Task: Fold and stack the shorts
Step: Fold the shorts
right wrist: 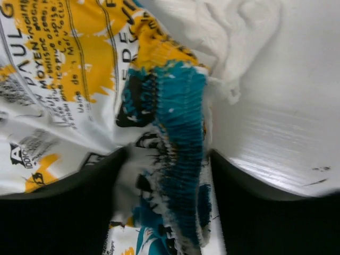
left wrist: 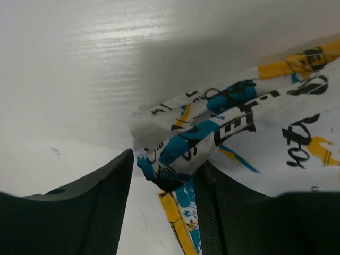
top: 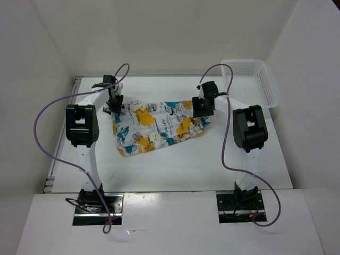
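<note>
The shorts (top: 154, 125), white cloth printed in teal, yellow-orange and black lettering, lie rumpled between the two grippers. The right gripper (right wrist: 167, 159) stands open astride the gathered teal waistband (right wrist: 175, 133). A bunched corner fills the left gripper (left wrist: 164, 170), though whether it is pinched cannot be told. White table (top: 212, 154), white walls (top: 170, 32), a lattice basket (top: 265, 79) beyond the right gripper.

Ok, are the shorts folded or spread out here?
Spread out: the shorts lie wide and rumpled across the table, no neat fold showing.
</note>
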Available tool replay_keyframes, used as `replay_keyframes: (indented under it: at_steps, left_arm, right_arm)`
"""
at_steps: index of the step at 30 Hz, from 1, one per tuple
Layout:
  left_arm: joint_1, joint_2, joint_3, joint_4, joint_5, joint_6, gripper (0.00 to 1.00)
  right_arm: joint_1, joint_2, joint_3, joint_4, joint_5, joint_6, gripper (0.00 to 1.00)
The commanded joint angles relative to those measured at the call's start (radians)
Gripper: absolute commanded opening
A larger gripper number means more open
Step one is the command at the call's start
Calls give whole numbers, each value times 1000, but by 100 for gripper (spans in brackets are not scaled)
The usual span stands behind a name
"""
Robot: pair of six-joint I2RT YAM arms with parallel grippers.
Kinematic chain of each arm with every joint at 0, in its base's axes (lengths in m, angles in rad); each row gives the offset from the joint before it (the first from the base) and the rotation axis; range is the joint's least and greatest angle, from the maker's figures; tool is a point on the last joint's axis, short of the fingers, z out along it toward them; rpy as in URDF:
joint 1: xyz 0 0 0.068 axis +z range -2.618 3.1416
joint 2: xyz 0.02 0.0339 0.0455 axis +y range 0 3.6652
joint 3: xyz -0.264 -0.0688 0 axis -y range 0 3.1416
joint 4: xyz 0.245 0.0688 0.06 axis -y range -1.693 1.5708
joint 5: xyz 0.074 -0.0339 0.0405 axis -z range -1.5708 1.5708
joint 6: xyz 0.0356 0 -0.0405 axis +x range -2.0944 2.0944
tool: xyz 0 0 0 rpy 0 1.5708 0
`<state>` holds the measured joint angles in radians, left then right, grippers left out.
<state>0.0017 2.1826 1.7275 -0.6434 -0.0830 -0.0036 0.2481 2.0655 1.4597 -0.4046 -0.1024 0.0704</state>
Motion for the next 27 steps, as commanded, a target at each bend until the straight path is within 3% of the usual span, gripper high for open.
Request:
replay_keyframes:
  at_steps: [1,4,5,8,10,11,13,20,25,27]
  left_arm:
    - [9,11,1,33,-60,4,56]
    - [9,20,-8,42,-69,4,56]
    - [9,20,-17,42,-60,4,56]
    - [9,20,-17,22,1,4,54]
    - [9,20,-17,-5,98,4,49]
    - [0,20,-17,-19,153,4,42]
    - [-15,2,-17,-19,187,4,37]
    - [-54,-18,20,-29,299,4,40]
    - [-103,-30,38,-38,390,4,40]
    - [-143,-30,49,-38,403,4,48]
  right_arm:
    - [-3,-33,-25,1,-57,-4,61]
    - [-3,-21,-25,1,-71,-4,42]
    - [-3,-12,-16,1,-71,-4,29]
    - [-3,-11,-4,10,-42,-4,8]
    - [-3,-11,20,10,-8,-15,0]
    - [-3,-11,30,19,3,-24,0]
    - [-3,-33,53,20,12,-35,0]
    - [-3,-149,38,-10,23,-87,0]
    - [-3,-278,-35,-22,131,-164,0]
    - [-3,-344,-58,-31,177,-194,0]
